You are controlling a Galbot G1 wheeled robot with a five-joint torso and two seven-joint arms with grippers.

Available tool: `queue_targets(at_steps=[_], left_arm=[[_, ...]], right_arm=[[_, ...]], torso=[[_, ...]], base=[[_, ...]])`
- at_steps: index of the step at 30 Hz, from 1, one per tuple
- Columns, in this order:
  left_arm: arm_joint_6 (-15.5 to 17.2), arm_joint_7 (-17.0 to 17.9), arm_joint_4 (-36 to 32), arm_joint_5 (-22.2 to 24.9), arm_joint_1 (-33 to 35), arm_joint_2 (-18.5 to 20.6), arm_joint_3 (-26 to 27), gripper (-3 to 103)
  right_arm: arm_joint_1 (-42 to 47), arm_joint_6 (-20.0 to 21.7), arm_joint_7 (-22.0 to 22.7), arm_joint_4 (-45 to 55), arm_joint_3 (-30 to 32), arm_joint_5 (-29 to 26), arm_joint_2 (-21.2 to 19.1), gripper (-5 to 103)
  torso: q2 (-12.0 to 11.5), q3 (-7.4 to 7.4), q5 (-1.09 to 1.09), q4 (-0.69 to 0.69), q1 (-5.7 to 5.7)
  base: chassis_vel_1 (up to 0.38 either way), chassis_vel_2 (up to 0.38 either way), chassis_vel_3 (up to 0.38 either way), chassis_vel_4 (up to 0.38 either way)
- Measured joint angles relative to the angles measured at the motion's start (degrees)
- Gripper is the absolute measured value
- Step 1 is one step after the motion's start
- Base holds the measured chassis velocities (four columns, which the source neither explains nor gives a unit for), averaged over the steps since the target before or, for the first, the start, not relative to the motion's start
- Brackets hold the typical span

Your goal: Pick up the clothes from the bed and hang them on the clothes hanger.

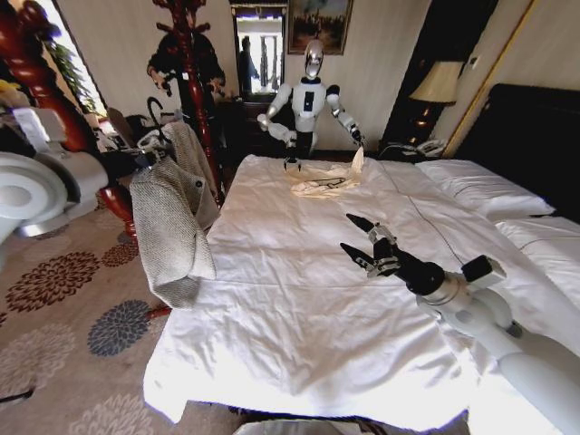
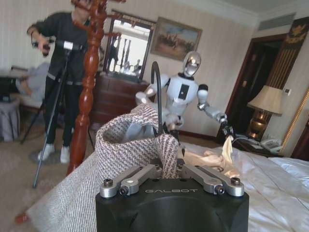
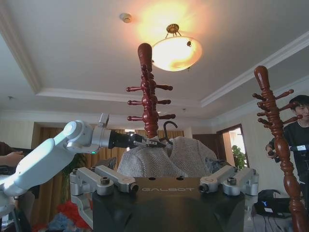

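The clothes (image 1: 170, 227), a grey-beige knit cardigan, hang off the bed's left side on the black clothes hanger, whose hook (image 1: 154, 113) sticks up above the collar. My left gripper (image 2: 166, 170) is shut on the collar, with the hook (image 2: 157, 92) rising just behind it. In the right wrist view the left gripper (image 3: 145, 142) holds the clothes (image 3: 164, 159) up in front of a wooden coat stand (image 3: 148, 92). My right gripper (image 1: 362, 240) hovers open over the bed (image 1: 290, 308), holding nothing.
A tall wooden coat stand (image 1: 186, 63) rises behind the clothes, and a second post (image 1: 36, 72) is at the far left. Another robot (image 1: 311, 100) stands at the bed's far side with a pale cream garment (image 1: 326, 181). Pillows (image 1: 480, 186) lie right. Patterned carpet lies left.
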State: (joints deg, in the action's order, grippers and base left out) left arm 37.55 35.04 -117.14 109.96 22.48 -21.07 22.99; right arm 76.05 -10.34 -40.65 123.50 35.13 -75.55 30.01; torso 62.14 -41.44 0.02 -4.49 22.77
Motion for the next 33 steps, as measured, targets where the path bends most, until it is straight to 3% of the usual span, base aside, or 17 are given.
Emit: queue_targets(at_steps=[3,4,8,14,18,21,26,33], left_arm=[[0.84,2.38,0.52,5.02,0.92,-0.66,2.82,7],[1.04,4.65,1.03,8.46,0.65,-1.13,4.44,7],[3.1,7.69,1.69,10.68,2.82,-0.82,6.43,7],[4.58,6.73,3.87,12.24,2.98,0.57,8.11,7],[4.86,5.61,5.59,13.25,0.12,2.18,7.19,7],[4.9,2.2,7.4,11.34,-2.61,3.77,4.99,7],[4.89,2.19,10.39,12.73,-11.32,3.88,1.79,7],[4.86,0.04,10.78,11.37,-12.44,5.04,2.02,7]], right_arm=[[0.14,0.01,0.03,-0.22,-0.01,0.16,-0.15,100],[0.3,0.03,0.04,-0.39,-0.06,0.31,-0.19,100],[0.66,0.05,0.05,-0.69,-0.23,0.95,-0.13,100],[0.87,0.05,0.07,-0.8,-0.29,1.12,-0.27,100],[0.49,0.05,0.15,-1.21,-0.59,1.05,-0.61,100],[0.16,0.05,0.24,-1.41,-0.89,0.94,-0.8,100],[-0.2,0.05,0.2,-1.94,-1.04,0.84,-0.93,100],[-0.58,0.03,0.15,-2.23,-1.35,0.8,-0.94,100]], torso=[[0.0,-0.01,-0.04,0.02,0.0],[0.0,0.0,-0.01,0.02,0.0],[0.0,0.0,0.0,0.0,0.0],[0.0,0.0,-0.01,0.02,0.0],[0.0,0.0,-0.01,0.0,0.0],[0.0,-0.01,-0.03,0.04,0.0],[0.0,0.0,0.0,0.0,0.0],[0.0,0.0,-0.03,0.02,0.0]], base=[[0.0,0.0,0.0,0.0],[0.0,0.0,0.0,0.0],[0.0,0.0,0.0,0.0],[0.0,0.0,0.0,0.0],[0.0,0.0,0.0,0.0],[0.0,0.0,0.0,0.0],[0.0,0.0,0.0,0.0],[0.0,0.0,0.0,0.0]])
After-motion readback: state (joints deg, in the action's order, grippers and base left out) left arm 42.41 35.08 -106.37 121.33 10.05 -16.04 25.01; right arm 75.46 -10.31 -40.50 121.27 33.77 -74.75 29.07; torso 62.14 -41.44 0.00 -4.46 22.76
